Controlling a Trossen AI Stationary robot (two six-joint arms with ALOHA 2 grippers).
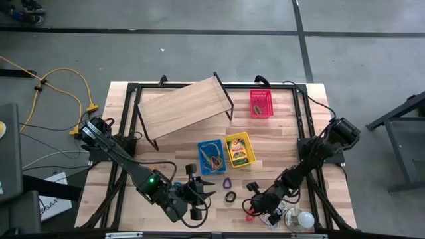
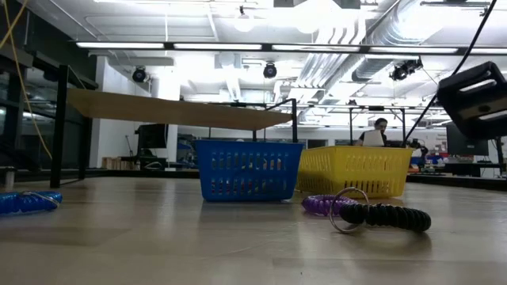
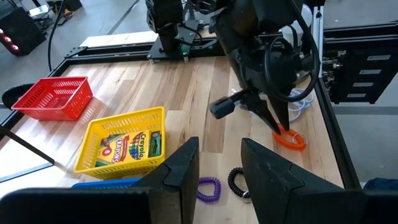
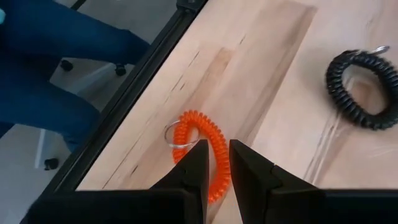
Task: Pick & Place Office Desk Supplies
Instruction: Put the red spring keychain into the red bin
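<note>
An orange coil loop with a small metal ring lies on the table near its front edge; it also shows in the high view. My right gripper stands over it, not yet shut on its strand. My left gripper is open and empty, at the front of the table. A black coil and a purple coil lie between the arms. The yellow basket holds the crayon box. The blue basket holds several loops. The red basket stands at the back, just right of centre. My right gripper is poised over one side of the orange coil's ring with its two fingers still apart, one inside the loop and one outside. The fingers come from above, slanting toward the table's front. The coil lies flat on the table.
A wooden board on black legs stands at the far left. A white bulb with a thin cord lies at the front right, close to my right arm. A blue coil lies apart from the baskets. The table's front edge is just beyond the orange coil.
</note>
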